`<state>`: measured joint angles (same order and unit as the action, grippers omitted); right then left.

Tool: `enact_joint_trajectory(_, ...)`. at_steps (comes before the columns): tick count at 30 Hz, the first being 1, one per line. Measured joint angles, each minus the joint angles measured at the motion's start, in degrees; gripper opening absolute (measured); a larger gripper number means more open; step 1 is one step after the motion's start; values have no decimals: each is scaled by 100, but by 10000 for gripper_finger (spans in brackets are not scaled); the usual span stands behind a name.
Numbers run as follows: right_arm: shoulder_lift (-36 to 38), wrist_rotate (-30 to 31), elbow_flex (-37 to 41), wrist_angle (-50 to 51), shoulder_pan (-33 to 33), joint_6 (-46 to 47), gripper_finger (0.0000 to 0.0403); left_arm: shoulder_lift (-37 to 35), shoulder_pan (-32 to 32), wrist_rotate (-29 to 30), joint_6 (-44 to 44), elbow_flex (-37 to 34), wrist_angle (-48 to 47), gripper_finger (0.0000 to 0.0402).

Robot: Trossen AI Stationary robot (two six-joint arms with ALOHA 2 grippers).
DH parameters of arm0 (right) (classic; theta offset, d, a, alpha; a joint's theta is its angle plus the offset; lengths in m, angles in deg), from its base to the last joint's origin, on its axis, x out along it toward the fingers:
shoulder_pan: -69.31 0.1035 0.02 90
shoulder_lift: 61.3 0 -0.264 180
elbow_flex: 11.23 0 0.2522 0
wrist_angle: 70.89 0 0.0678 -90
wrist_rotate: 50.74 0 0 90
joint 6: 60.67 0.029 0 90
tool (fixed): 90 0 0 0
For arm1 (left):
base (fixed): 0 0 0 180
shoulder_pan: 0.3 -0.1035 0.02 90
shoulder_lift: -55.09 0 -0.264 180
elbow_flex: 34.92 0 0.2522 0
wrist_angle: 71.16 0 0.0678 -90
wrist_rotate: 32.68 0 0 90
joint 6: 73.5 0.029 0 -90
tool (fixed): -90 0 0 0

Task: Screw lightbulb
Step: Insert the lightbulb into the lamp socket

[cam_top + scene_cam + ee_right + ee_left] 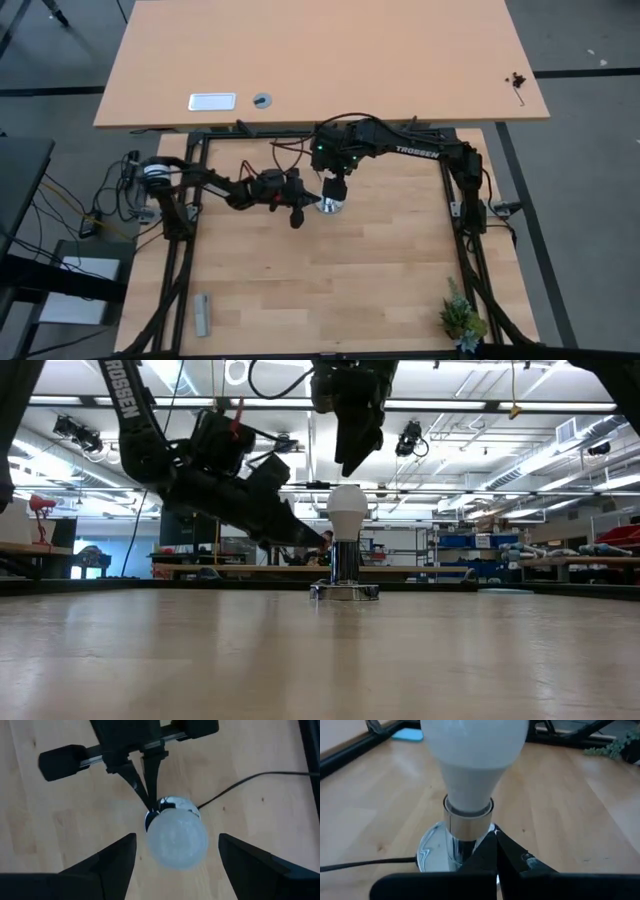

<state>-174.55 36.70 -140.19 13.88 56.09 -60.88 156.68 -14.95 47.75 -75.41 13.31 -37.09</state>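
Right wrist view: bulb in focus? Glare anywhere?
Right wrist view: the lightbulb looks soft, the floor behind sharper. Left wrist view: bright reflections on the silver socket base; the bulb's top is cropped. Low view: ceiling lights backlight both arms into silhouette.

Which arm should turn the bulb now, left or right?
Probably the right. The right gripper hangs open directly above the lightbulb, fingers either side. The left gripper is shut, low beside the socket base, not holding it.
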Motion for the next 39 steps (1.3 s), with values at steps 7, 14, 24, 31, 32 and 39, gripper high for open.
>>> enact_joint_trajectory(7, 0, 7, 0, 11, -15, -37, 289, 198, 6, 424, 9, 18, -105, 0)
enact_joint_trajectory(14, -4, 9, 243, -26, -15, -301, 289, 198, 15, 523, 63, 189, -371, 0)
enact_joint_trajectory(24, -4, 5, 402, -163, -15, -302, 300, 198, 15, 608, 310, 432, -930, 0)
enact_joint_trajectory(31, -6, 4, 404, -208, -15, -302, 307, 198, 15, 610, 431, 434, -926, 0)
enact_joint_trajectory(32, -5, 3, 404, -210, -15, -302, 307, 198, 15, 610, 445, 434, -957, 0)
enact_joint_trajectory(39, -7, 2, 404, -208, -15, -299, 305, 198, 15, 692, 470, 434, -1055, 0)
